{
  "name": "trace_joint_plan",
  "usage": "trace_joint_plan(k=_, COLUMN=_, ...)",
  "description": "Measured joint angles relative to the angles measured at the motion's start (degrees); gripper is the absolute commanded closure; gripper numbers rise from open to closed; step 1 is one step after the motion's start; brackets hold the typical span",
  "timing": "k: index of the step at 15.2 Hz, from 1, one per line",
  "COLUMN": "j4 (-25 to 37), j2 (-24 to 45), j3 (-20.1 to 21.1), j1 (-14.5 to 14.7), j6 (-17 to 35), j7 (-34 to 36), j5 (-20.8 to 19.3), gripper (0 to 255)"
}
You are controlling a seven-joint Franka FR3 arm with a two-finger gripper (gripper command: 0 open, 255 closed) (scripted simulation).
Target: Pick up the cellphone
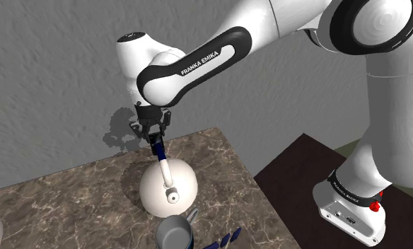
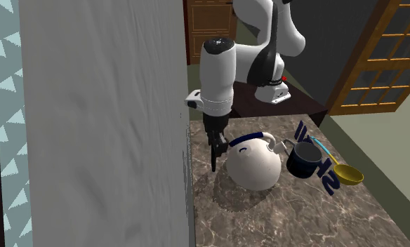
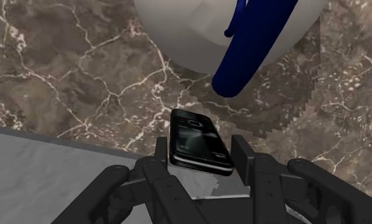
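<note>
Gripper [image 3: 200, 151] narrowly open, closed down to the width of the cellphone [image 3: 198, 140]. Both black fingers [image 3: 160, 151] press against the long edges of the phone, which is clasped between them.

Cellphone: glossy black slab, screen facing the wrist camera, sticking out past the fingertips toward the counter [image 3: 64, 70].

Shoulder view: the gripper [image 1: 155, 136] points straight down from the white arm [image 1: 198, 67]. The phone [image 1: 158, 150] hangs from it as a dark strip just behind the top of the kettle [image 1: 155, 194].

Second exterior view: gripper [image 2: 215, 146] close beside the grey wall [image 2: 105, 126]. The phone [image 2: 215, 163] hangs vertically between the wall and the kettle [image 2: 256, 170], near the kettle but not touching it. Whether its lower end clears the marble, cannot tell.

Kettle [image 3: 178, 32]: round, white, with an arched blue-and-white handle [image 3: 245, 51]. It stands on brown veined marble, just beside the phone.

Other items – a dark blue pot [image 2: 303, 160] beside the kettle on the side away from the wall. A yellow ladle [image 2: 348, 174] lies past the pot, by a dark blue rack-like object [image 2: 326, 179] whose form is unclear.

Stand [image 1: 297, 177]: dark top, adjoining the counter.
</note>
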Motion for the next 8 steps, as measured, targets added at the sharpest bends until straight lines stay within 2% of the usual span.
trace_joint_plan(k=8, j4=2.4, j2=-2.59, j3=0.79, j1=-0.35, j6=-4.77, j7=-0.73, j5=1.32, gripper=255)
